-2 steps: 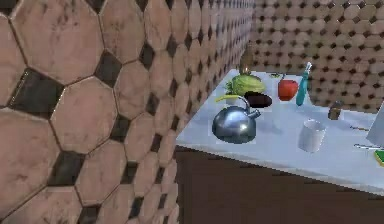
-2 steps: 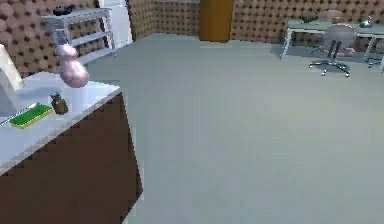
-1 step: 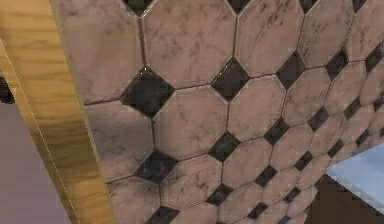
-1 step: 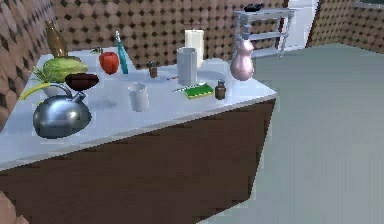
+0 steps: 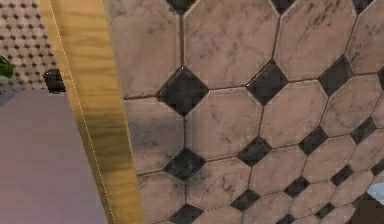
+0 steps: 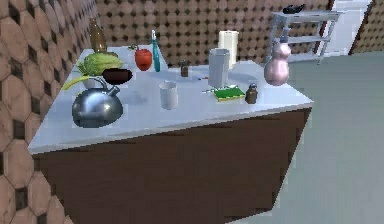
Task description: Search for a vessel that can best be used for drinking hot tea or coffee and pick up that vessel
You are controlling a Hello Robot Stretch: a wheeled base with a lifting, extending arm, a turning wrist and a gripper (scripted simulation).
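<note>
**tilefan:** Nearest thing is the dark front of the counter (image 6: 150, 180), running across 6 o'clock in the arm side view. First item on top, at roughly 9 o'clock from the view's middle, is a shiny kettle (image 6: 97, 105).

**mugwatch:** And the tea/coffee vessel?

**tilefan:** My bet is the small white cup (image 6: 168, 95). It stands upright at the kettle's 3 o'clock, near it but apart. Out at the cup's 3 o'clock lie a green sponge (image 6: 229, 94) and a little dark shaker (image 6: 251, 94). Farther back there's a dark bowl (image 6: 118, 75) at the cup's 11 o'clock, a taller pale cylinder (image 6: 218, 68) at 1 o'clock and a pink vase (image 6: 277, 66) at 2 o'clock.

**mugwatch:** Hand state?

**tilefan:** Can't tell, released or grasping, so its bearing to the cup is a guess. The arm shows in neither view, and the cup sits a bit to the 9 o'clock side of the arm side view's middle. I'd expect a small base shuffle first. The cup's long axis is vertical, and the kettle is the neighbour to avoid.
</note>
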